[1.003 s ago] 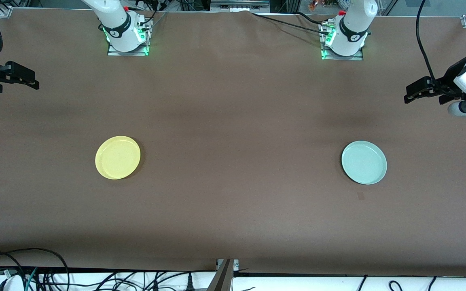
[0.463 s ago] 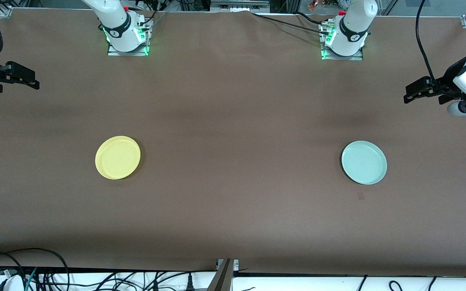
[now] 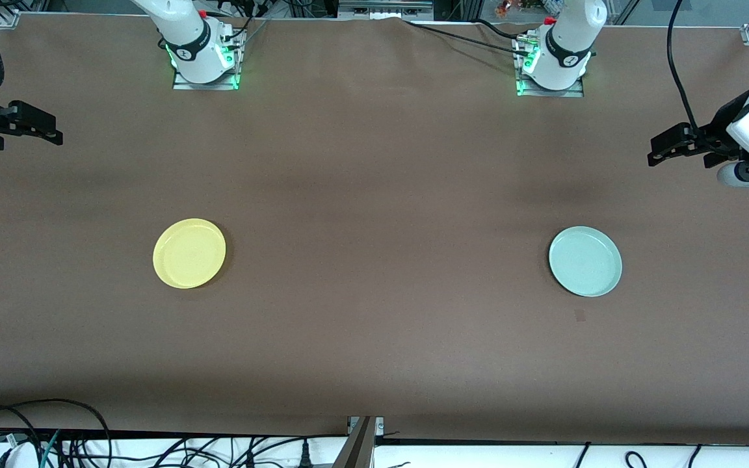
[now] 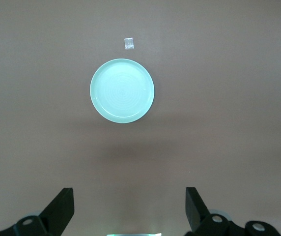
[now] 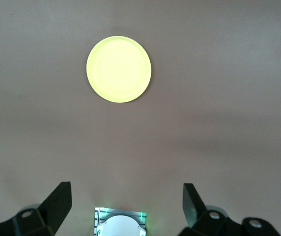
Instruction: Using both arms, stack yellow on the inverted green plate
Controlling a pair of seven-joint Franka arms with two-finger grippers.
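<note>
The yellow plate (image 3: 189, 253) lies rim up on the brown table toward the right arm's end; the right wrist view shows it too (image 5: 119, 75). Toward the left arm's end lies the green plate (image 3: 585, 261), also rim up, and in the left wrist view (image 4: 122, 90) its hollow shows rings. My right gripper (image 3: 56, 134) hangs open and empty high over its end of the table, well apart from the yellow plate. My left gripper (image 3: 655, 153) hangs open and empty high over its own end, apart from the green plate. Both wrist views show wide-spread fingers, left (image 4: 129, 199) and right (image 5: 126, 195).
A small pale tag (image 3: 579, 315) lies on the table just nearer the camera than the green plate, also seen from the left wrist (image 4: 128, 43). The arm bases (image 3: 205, 62) (image 3: 553, 68) stand along the table's back edge. Cables (image 3: 56, 432) run along the front edge.
The left arm's hand has crept very slightly. Both plates lie where they were, and both grippers stay open.
</note>
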